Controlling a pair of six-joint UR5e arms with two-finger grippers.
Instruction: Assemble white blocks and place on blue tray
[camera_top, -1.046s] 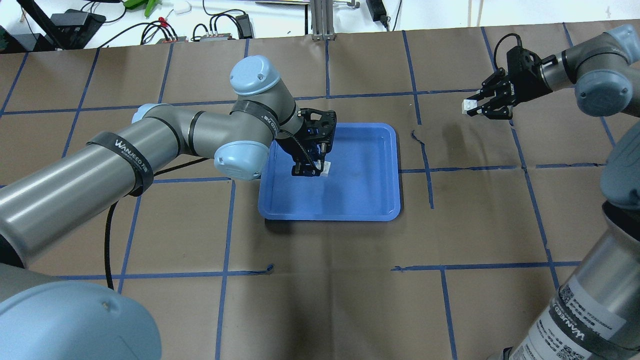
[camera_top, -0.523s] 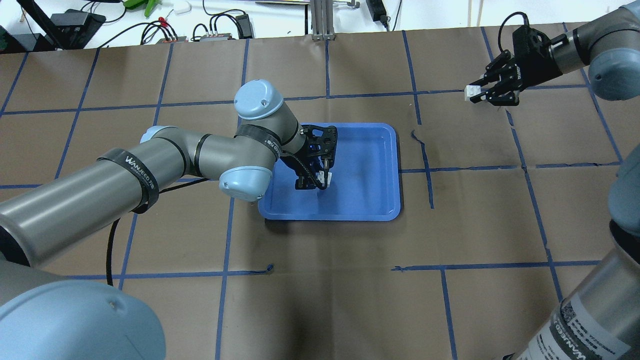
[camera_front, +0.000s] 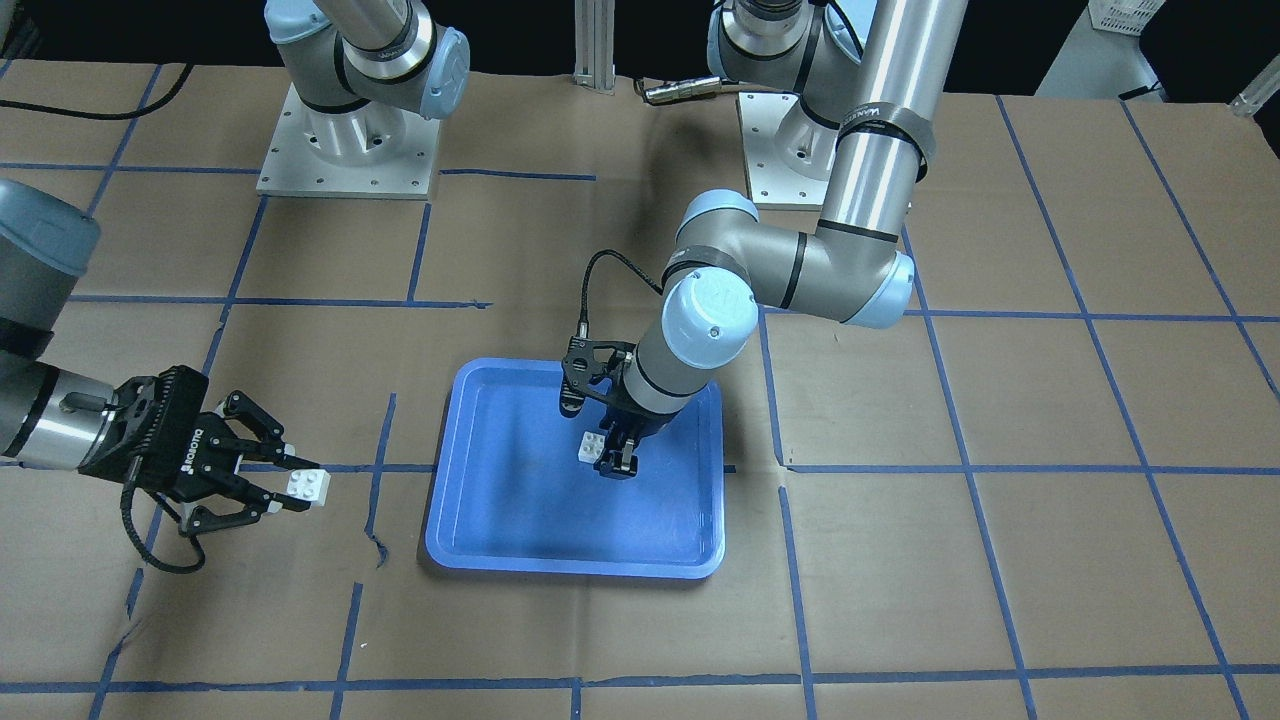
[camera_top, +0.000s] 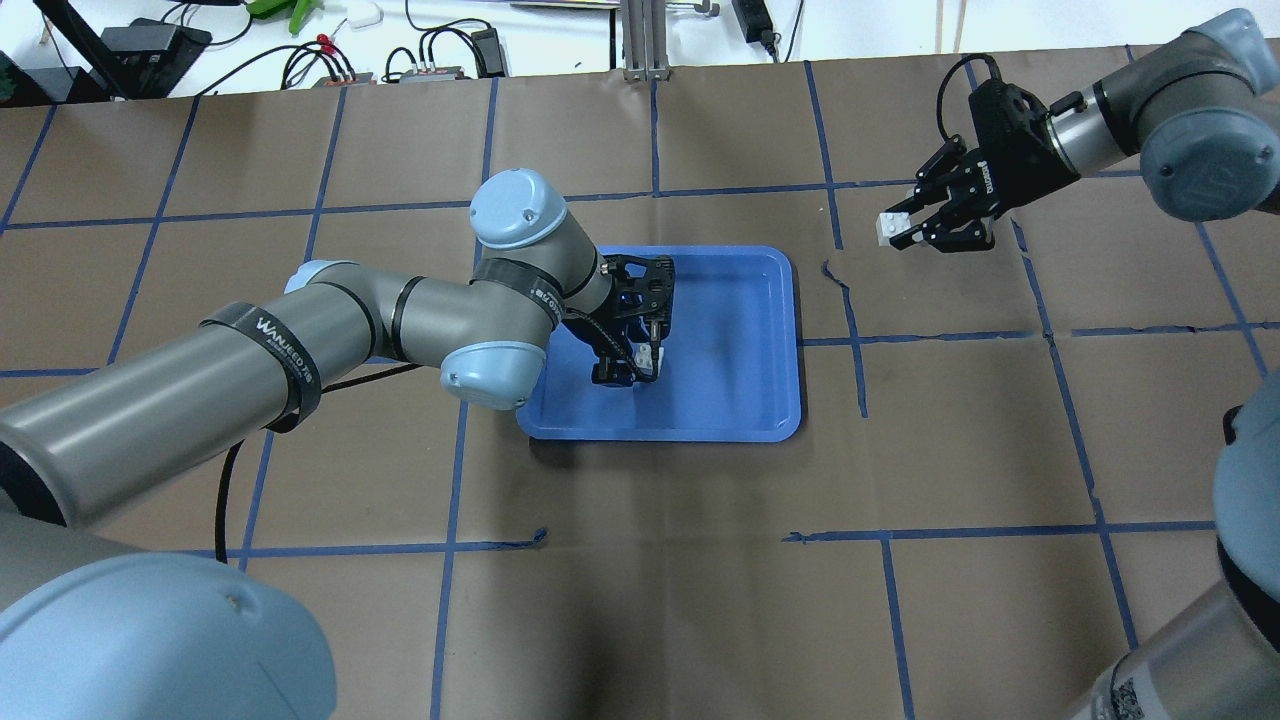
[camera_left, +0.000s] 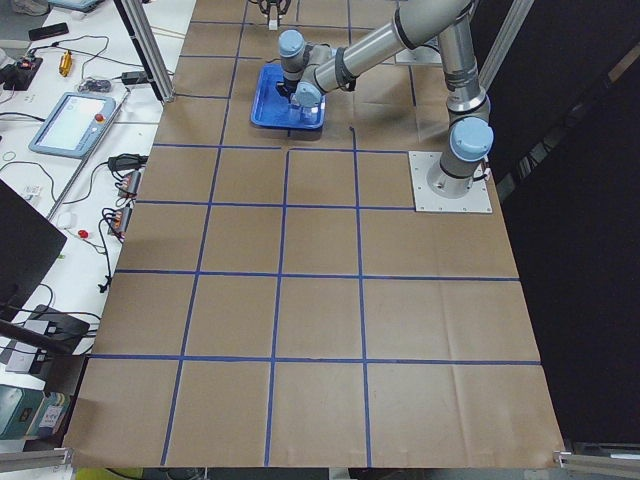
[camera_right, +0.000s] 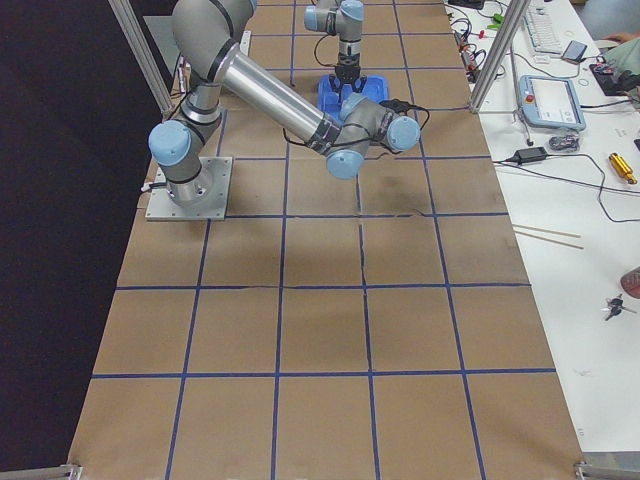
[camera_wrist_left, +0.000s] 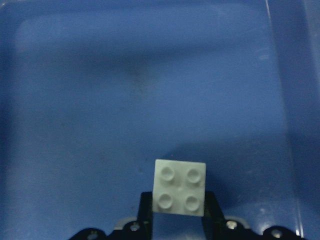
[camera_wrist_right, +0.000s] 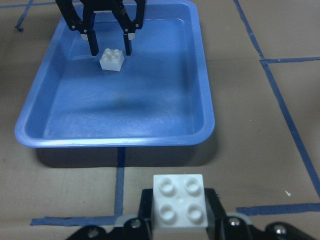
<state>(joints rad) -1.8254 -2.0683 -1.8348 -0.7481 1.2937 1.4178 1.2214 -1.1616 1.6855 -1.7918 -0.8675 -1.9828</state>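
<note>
The blue tray (camera_top: 740, 300) lies at the table's middle. My left gripper (camera_top: 640, 365) is letting go of a white block (camera_top: 646, 355) studs-up in the tray's left part. The block also shows in the front view (camera_front: 592, 446) and the left wrist view (camera_wrist_left: 180, 186). My right gripper (camera_top: 905, 230) is shut on the other white block (camera_top: 888, 229) and holds it in the air to the right of the tray. In the right wrist view this block (camera_wrist_right: 179, 202) is in front, with the tray (camera_wrist_right: 150, 100) and the left gripper's block (camera_wrist_right: 111, 59) beyond.
Brown paper with blue tape lines (camera_top: 850, 330) covers the table. Cables and boxes (camera_top: 420, 55) lie past the far edge. The arm bases (camera_front: 345, 150) stand at the robot's side. The left arm's wrist (camera_top: 490, 370) overhangs the tray's left rim.
My right gripper has moved left toward the tray with its block. My left gripper has moved a little toward the tray's near side and is letting go of its block.
</note>
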